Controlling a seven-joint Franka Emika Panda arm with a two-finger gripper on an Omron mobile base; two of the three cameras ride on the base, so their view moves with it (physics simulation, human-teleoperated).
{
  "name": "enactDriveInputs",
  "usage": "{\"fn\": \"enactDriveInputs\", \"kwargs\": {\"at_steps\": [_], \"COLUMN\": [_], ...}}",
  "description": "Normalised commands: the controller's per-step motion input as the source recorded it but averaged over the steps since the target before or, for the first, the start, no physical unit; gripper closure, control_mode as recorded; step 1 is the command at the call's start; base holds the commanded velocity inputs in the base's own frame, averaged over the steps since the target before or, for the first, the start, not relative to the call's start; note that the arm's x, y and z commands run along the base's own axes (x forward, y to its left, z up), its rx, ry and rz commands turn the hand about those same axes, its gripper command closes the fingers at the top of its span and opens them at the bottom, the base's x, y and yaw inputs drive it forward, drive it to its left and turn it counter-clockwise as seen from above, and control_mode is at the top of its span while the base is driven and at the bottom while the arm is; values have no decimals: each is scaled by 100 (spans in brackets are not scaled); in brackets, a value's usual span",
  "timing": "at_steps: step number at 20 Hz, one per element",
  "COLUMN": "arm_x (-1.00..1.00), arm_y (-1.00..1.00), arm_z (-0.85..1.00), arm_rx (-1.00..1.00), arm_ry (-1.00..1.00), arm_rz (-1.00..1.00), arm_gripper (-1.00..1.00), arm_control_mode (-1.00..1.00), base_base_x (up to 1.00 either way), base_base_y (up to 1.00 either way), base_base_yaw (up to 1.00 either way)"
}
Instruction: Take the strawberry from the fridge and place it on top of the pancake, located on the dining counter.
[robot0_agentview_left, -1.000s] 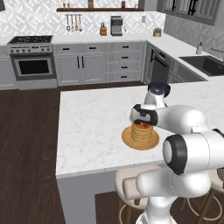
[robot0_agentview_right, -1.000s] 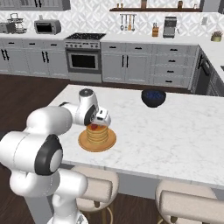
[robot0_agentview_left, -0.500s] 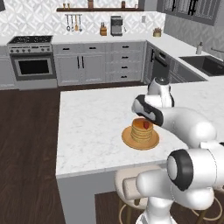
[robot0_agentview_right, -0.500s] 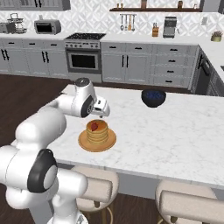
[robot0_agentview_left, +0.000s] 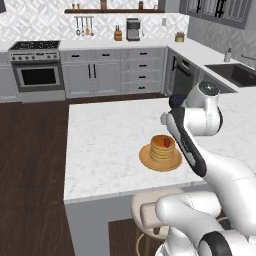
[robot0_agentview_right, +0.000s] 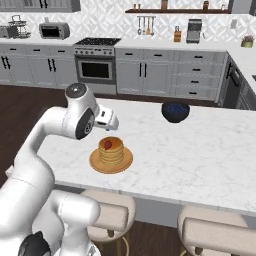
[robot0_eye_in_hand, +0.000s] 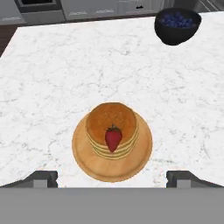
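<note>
The strawberry (robot0_eye_in_hand: 113, 138) lies on top of the pancake (robot0_eye_in_hand: 109, 116), a short golden stack on an orange-tan plate (robot0_eye_in_hand: 83, 153). The plate sits on the white marbled dining counter (robot0_eye_in_hand: 52, 78). My gripper (robot0_eye_in_hand: 112, 178) hangs open above the stack and holds nothing, its fingertips (robot0_eye_in_hand: 41, 177) spread wide on either side of the plate and clear of it. In the base views the strawberry (robot0_agentview_left: 167, 142) (robot0_agentview_right: 107, 145) sits on the pancake (robot0_agentview_left: 162, 152) (robot0_agentview_right: 112, 154), with the hand (robot0_agentview_right: 106, 118) raised above and behind it. The fridge is out of view.
A dark bowl of blueberries (robot0_agentview_right: 175, 111) (robot0_eye_in_hand: 177, 24) stands further back on the dining counter (robot0_agentview_right: 200, 150). Stools (robot0_agentview_right: 107, 215) line its near edge. The stove (robot0_agentview_left: 37, 70) and sink (robot0_agentview_left: 235, 70) are on the wall counters beyond.
The hand has risen and drawn back from the pancake stack while its jaws spread wider. The strawberry stays on the stack.
</note>
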Motion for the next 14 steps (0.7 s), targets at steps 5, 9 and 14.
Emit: {"fn": "enactDriveInputs", "kwargs": {"at_steps": [5, 9, 14], "arm_x": [-100, -100, -100], "arm_y": [0, 0, 2], "arm_z": [74, 72, 75], "arm_rx": [0, 0, 0], "arm_ry": [-17, -18, -2], "arm_rz": [0, 0, 0], "arm_gripper": [-100, -100, -100], "arm_control_mode": [-100, -100, -100], "base_base_x": [0, 0, 0], "base_base_y": [0, 0, 0], "base_base_yaw": [0, 0, 0]}}
